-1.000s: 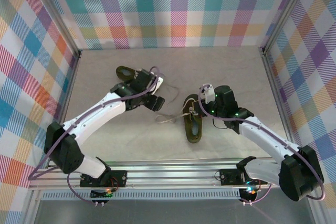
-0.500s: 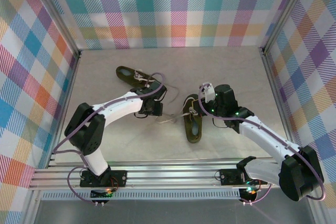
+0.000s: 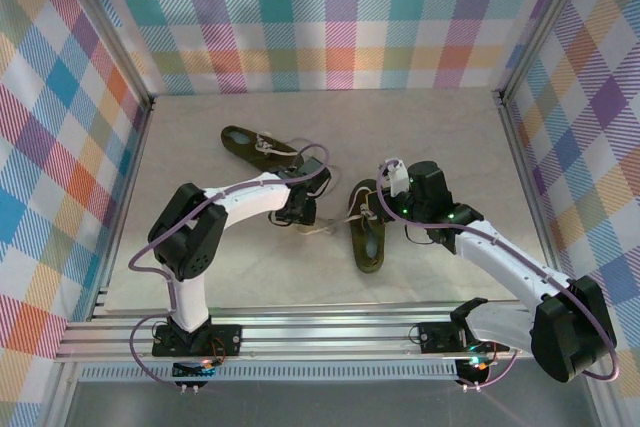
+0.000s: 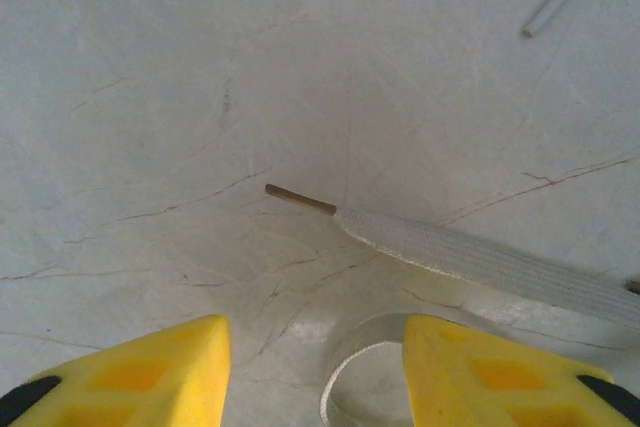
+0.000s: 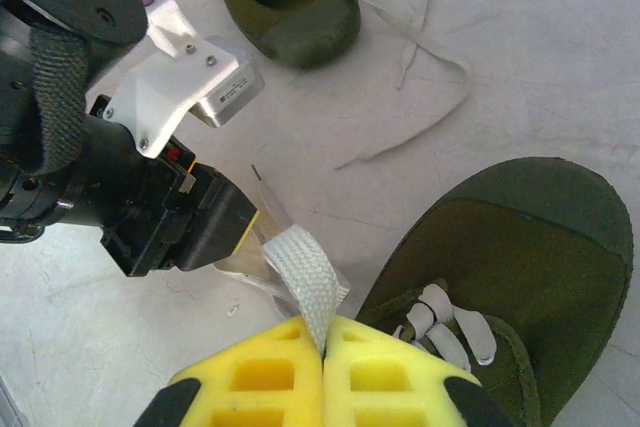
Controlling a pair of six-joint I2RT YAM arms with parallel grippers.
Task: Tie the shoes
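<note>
Pale veined stone-look tabletop [image 3: 440, 137], enclosed by pastel plaid walls [image 3: 330, 17].

Location of work items: one small dark olive-green low-top fabric shoe [image 3: 367, 237] near the table centre, between the two arms. Second matching olive-green shoe [image 3: 250, 142] farther back and to the left, well apart from the first, with laces trailing loose across the surface.

Right gripper [image 5: 322, 342]: yellow fingers pressed together, clamped on a flat cream-white woven lace [image 5: 305, 272] just beside the centre shoe's eyelets. Probable purpose: holding one strand lifted but slack, ready for working the other strand around it.

Left gripper [image 4: 315, 372]: yellow fingers apart, low over the tabletop, nothing clamped. Between them, close to one inner face, a curl of lace [image 4: 345, 372]. Just ahead, a free lace end with a brown tip [image 4: 300, 199], lying flat. Probable purpose of this position: straddling the loose strand for a pinch near its end. From the right wrist view, positioned just beside the base of the held strand. Contact with it not determinable.

Stage, as judged: early. No knot formed on the centre shoe, far shoe not yet attended to.

Caution: thin flat lace on a smooth surface, easy to miss. Lower fully before closing, and avoid dragging the held strand.
</note>
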